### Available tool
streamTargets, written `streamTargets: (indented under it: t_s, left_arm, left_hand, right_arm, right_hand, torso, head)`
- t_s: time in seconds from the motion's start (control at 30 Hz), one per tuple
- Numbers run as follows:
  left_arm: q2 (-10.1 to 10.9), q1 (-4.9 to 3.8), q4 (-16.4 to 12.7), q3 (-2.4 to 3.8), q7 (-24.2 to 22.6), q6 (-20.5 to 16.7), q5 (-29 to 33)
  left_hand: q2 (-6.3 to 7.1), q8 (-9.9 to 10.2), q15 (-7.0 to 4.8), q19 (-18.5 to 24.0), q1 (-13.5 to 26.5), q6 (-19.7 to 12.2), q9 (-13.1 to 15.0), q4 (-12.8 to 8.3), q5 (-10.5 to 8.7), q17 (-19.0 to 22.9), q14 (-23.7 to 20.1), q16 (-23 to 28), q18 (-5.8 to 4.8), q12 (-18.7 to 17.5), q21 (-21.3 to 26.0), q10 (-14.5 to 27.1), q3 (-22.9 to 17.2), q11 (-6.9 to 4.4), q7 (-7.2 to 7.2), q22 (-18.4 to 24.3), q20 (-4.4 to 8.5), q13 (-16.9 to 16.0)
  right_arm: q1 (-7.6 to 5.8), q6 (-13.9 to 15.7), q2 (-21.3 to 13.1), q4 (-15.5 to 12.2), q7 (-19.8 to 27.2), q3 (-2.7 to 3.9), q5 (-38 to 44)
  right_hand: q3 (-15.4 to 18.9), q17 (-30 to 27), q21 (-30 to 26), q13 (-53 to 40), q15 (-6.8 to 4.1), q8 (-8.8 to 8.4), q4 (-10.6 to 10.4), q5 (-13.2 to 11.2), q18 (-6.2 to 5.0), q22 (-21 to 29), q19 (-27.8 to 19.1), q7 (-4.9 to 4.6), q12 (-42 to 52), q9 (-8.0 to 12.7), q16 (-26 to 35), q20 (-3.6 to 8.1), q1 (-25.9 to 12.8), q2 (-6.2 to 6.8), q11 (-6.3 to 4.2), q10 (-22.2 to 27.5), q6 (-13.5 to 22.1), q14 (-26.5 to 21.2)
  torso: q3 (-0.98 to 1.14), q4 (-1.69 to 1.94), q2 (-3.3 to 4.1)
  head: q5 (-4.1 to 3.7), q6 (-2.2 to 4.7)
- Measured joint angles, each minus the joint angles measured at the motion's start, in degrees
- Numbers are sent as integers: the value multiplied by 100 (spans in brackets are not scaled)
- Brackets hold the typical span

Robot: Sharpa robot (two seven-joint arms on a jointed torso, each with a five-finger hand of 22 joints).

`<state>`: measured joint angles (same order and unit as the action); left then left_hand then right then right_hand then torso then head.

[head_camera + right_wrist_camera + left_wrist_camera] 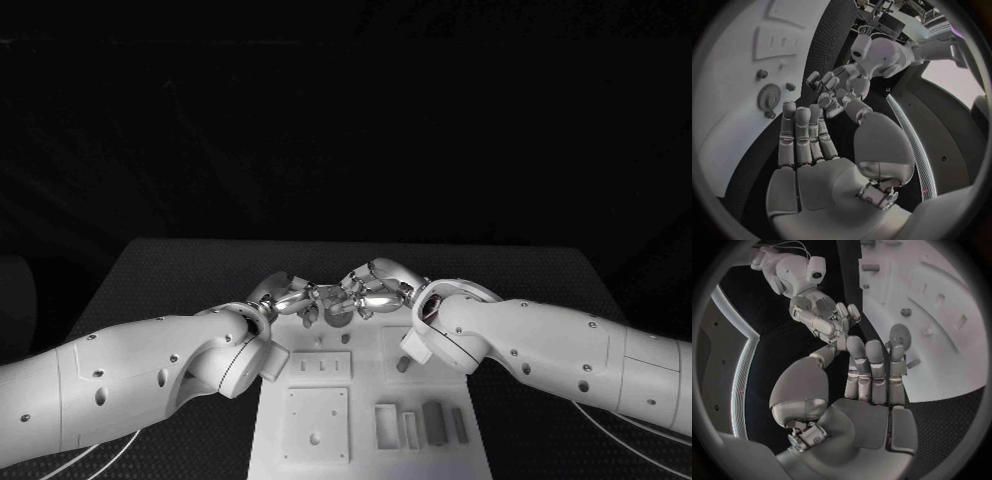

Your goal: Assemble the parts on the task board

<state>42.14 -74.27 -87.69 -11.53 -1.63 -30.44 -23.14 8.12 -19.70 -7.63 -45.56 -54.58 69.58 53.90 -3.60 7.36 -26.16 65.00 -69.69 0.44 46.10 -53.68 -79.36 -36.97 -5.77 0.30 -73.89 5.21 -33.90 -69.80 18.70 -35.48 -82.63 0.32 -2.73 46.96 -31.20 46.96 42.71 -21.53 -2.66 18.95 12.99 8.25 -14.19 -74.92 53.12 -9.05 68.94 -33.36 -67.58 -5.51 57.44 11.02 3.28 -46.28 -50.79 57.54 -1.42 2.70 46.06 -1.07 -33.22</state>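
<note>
Black desk (173,270) carried the white task board (368,445); I logged left hand (289,298) and right hand (378,290) above its far end, left fingers (873,365) closed on a small object, right fingers part open; gear (769,96) seated on board.

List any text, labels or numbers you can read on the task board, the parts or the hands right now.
None: no word, number, brand or sign can be read in any view.
The task board carries slots, pegs and a gear, with no lettering on it that I can make out.
The left hand and right hand show bare metal and no markings.
</note>
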Motion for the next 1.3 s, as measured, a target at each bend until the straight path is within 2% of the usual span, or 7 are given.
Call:
streamTargets:
  t_s: [0.07, 0.27, 0.37, 0.6, 0.8, 1.0, 1.3]
  left_arm:
    - [-6, 1, 0, -1, 0, 9, -6]
    - [-10, 1, 0, -1, 0, 30, -14]
    - [-10, 1, -1, -1, 0, 42, -17]
    - [-10, 2, -3, -3, 0, 65, -22]
    - [-10, 4, -4, -5, 0, 91, -26]
    - [-9, 6, -5, -7, 4, 114, -29]
    - [-3, 1, 0, -4, 22, 207, -29]
  left_hand:
    - [0, 0, 0, 0, 0, 0, 0, -14, 0, 0, 0, 0, 0, 0, 0, 1, 14, 1, 0, 0, 0, 0]
    - [-7, 1, 0, 0, 7, 0, 0, -16, -2, 0, 0, 0, 0, 0, 0, 3, 16, 3, 0, 1, 0, 0]
    - [-7, 1, 0, 0, 7, 0, 0, -16, -10, 0, 0, 0, 0, 0, 23, 3, 16, 3, 1, -2, 0, 0]
    - [-7, 8, 1, 0, 7, -1, -2, -16, -11, 0, 0, 1, 0, 0, 23, 4, 16, 4, 1, -4, 0, 0]
    - [-7, 24, 2, 0, 7, -1, -7, -16, -12, 5, 1, 2, 0, 0, 23, 5, 16, 5, 1, -4, 0, 0]
    - [-7, 3, 11, 0, 6, 10, -7, -16, -13, 4, -7, 2, 1, 0, 23, 14, 16, 14, -10, -3, 0, 0]
    - [-22, 1, 11, 0, -8, -2, -7, -32, 0, 12, -7, 2, 0, 0, 24, 29, 32, 5, -21, -9, 0, 2]
  right_arm:
    - [0, 4, 2, 0, 8, 0, -19]
    - [-1, 14, 15, 7, 18, 0, -48]
    - [-1, 15, 35, 29, 18, 1, -49]
    - [6, 26, 46, 52, 8, 2, -9]
    - [8, 40, 44, 55, -2, 4, 61]
    - [10, 67, 47, 52, -2, 6, 105]
    - [21, 142, 45, 53, 19, 1, 108]
  right_hand:
    - [77, 0, 0, 1, 9, -22, 13, 108, 0, 0, 0, -9, 0, -25, 0, 0, -36, -10, 0, 41, 10, -22]
    - [76, 0, 0, 1, 9, -22, 13, 157, 0, 0, 0, -8, 0, -75, -29, 0, -58, -37, 0, 41, 11, -23]
    - [-66, 3, 0, 1, -2, -22, 24, -46, 0, 0, 23, 34, 24, -121, -31, 23, 43, -138, -34, 8, -32, -12]
    - [-695, 13, 73, 16, -58, -22, 22, -493, -1, 1, 103, 110, 29, -236, -72, 62, 462, -137, -93, -115, -196, 45]
    - [-1112, 34, 142, 19, -112, -15, 48, -515, -1, 1, 185, 158, 67, -309, -133, 103, 661, -100, -144, -206, -304, 104]
    - [-1215, 51, 176, 19, -139, -16, 86, -520, -1, 1, 212, 171, 67, -348, -140, 124, 707, -116, -165, -235, -375, 137]
    - [-1390, 81, 262, -3, -204, 18, -75, -539, 0, 1, 308, 244, 94, -376, -200, 144, 722, -129, -226, -370, -533, 238]
  torso:
    - [0, -1, 1]
    - [0, -2, 2]
    - [0, -2, 2]
    - [0, 1, 2]
    - [1, 1, 2]
    - [2, 1, 2]
    - [3, -1, 2]
  head:
    - [-6, -1]
    - [-15, 3]
    - [-16, 3]
    - [-12, 2]
    - [-8, -8]
    - [-8, -13]
    - [-8, -12]
